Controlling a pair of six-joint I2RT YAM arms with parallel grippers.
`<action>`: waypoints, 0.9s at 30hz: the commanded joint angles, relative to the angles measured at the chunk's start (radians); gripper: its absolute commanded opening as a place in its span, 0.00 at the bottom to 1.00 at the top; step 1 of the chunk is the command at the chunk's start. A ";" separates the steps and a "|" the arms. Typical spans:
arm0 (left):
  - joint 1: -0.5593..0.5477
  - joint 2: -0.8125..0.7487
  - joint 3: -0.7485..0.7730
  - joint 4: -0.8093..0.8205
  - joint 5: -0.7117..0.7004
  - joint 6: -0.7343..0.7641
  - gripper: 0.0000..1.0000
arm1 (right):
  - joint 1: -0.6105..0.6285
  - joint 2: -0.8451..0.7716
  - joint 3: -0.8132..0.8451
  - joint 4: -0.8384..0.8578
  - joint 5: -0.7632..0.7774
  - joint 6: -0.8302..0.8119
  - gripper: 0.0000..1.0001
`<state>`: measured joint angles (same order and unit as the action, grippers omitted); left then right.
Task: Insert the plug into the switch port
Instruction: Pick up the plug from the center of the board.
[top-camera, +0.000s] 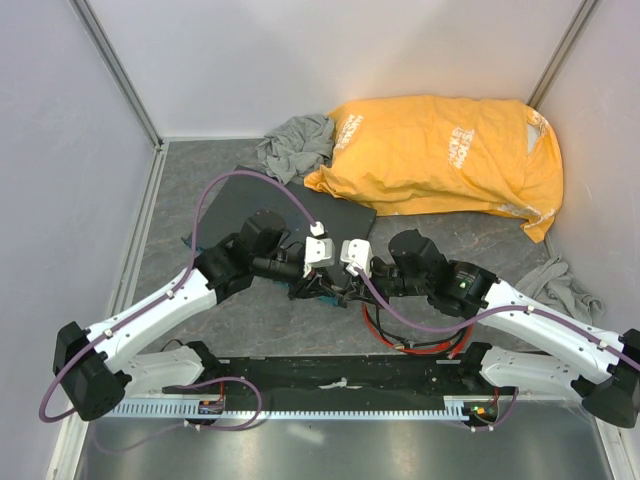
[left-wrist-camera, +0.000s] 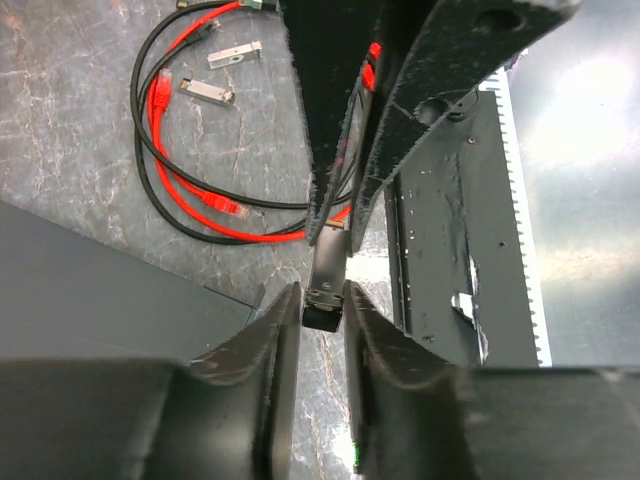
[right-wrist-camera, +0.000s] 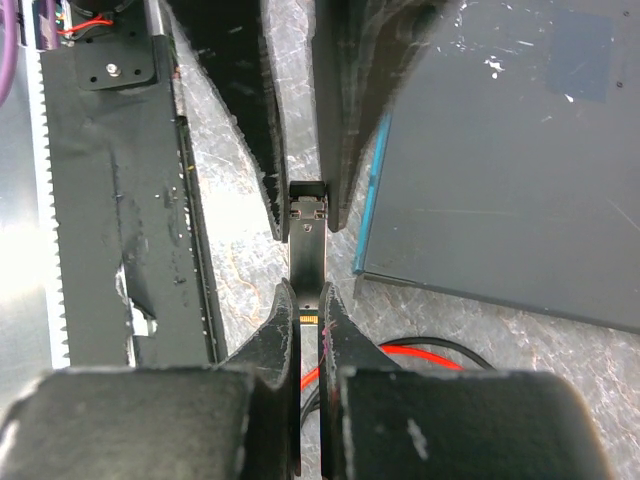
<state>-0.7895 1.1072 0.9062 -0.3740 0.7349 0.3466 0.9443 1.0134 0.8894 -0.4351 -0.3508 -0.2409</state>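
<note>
1. The left pincer (left-wrist-camera: 323, 300) is sitting closed, its black fingers clamping the black end cap of a slim silver metal module (left-wrist-camera: 326, 265) well above the grey marbled worktop (left-wrist-camera: 60, 120).
2. The right pincer (right-wrist-camera: 310, 302) is also closed, clamping the opposite, bare-metal end of the same module. The two pincers are meeting nose to nose, with the module bridging them.
3. A thin red cable (left-wrist-camera: 240, 237) is lying in loose loops on the worktop, tangled with a black cable (left-wrist-camera: 137, 150). The small red-booted plug (left-wrist-camera: 225, 206) at its end is resting on the worktop, held by neither pincer. A second red-booted end (left-wrist-camera: 160, 87) is lying farther along the loop.
4. A flat dark grey rectangular box (right-wrist-camera: 500, 170) is lying on the worktop. Its thin blue-green front edge (right-wrist-camera: 371, 205) is facing the held module, just beside one finger of the left pincer. The switch port is sitting somewhere along that edge, but its sockets cannot be made out.
5. Two small loose silver modules (left-wrist-camera: 235, 55) (left-wrist-camera: 205, 92) are lying beside the red cable.
6. A crumpled orange bag (top-camera: 440, 150) and a grey cloth (top-camera: 295, 145) are lying at the far side, and a second grey cloth (top-camera: 565, 288) is lying at the right.
</note>
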 joint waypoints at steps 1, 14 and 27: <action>-0.011 0.008 0.049 -0.019 -0.023 0.045 0.14 | 0.007 -0.009 -0.009 0.016 0.004 -0.012 0.01; -0.027 -0.113 -0.154 0.192 -0.348 -0.217 0.02 | 0.005 -0.068 -0.096 0.166 0.101 0.109 0.53; -0.047 -0.492 -0.631 0.435 -0.867 -0.630 0.01 | 0.004 -0.047 -0.250 0.444 0.303 0.369 0.70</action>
<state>-0.8284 0.7063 0.3626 -0.0841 0.0490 -0.1333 0.9470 0.9466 0.6765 -0.1516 -0.1478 -0.0170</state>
